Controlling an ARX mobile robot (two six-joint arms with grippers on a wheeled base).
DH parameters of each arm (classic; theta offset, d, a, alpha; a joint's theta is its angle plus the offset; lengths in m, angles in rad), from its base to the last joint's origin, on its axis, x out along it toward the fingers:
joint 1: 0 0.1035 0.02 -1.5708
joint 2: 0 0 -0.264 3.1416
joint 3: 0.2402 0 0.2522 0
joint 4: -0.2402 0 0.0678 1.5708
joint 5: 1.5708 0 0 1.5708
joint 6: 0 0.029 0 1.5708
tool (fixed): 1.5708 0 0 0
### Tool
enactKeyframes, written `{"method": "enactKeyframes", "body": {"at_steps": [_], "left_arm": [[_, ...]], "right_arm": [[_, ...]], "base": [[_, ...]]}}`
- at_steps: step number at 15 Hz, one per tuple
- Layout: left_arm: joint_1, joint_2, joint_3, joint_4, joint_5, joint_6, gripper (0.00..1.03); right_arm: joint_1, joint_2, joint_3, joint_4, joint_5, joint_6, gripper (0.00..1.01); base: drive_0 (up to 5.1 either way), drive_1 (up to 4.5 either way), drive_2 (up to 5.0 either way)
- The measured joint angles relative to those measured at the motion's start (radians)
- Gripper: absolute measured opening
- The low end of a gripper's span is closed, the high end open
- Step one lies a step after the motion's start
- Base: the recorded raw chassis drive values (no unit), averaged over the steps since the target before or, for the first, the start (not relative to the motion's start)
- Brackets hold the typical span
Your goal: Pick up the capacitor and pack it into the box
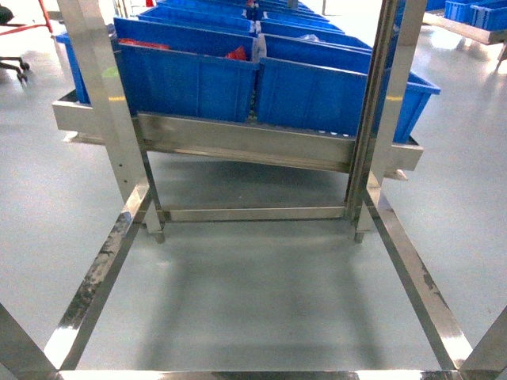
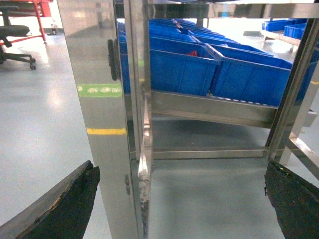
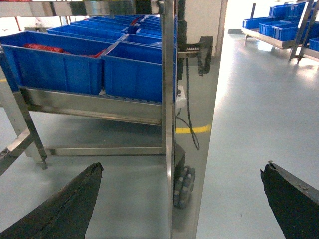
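No capacitor can be made out in any view, and the box is out of view. In the left wrist view my left gripper [image 2: 179, 172] is open, its dark fingers [image 2: 65, 209] wide apart in the lower corners, with a steel post [image 2: 107, 124] standing between them. My right gripper [image 3: 184, 167] is open too, its fingers [image 3: 67, 209] spread either side of another steel post [image 3: 194, 124]. Nothing is held by either one. Neither gripper shows in the head view.
Blue plastic bins [image 1: 186, 79] sit in rows on a sloping steel rack shelf [image 1: 245, 142], some holding red items [image 1: 236, 54]. Steel uprights [image 1: 99, 87] and floor rails [image 1: 99, 277] frame the grey floor. An office chair [image 2: 17, 42] stands far left. More blue bins [image 3: 276, 27] stand far right.
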Motion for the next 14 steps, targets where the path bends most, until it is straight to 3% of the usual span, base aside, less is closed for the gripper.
{"method": "enactKeyframes", "body": {"at_steps": [14], "left_arm": [[0.000,0.000,0.000,-0.003,-0.001,0.000,0.98]], "right_arm": [[0.000,0.000,0.000,-0.002,0.002,0.000,0.98]], "base": [[0.0,0.00,0.0]]}}
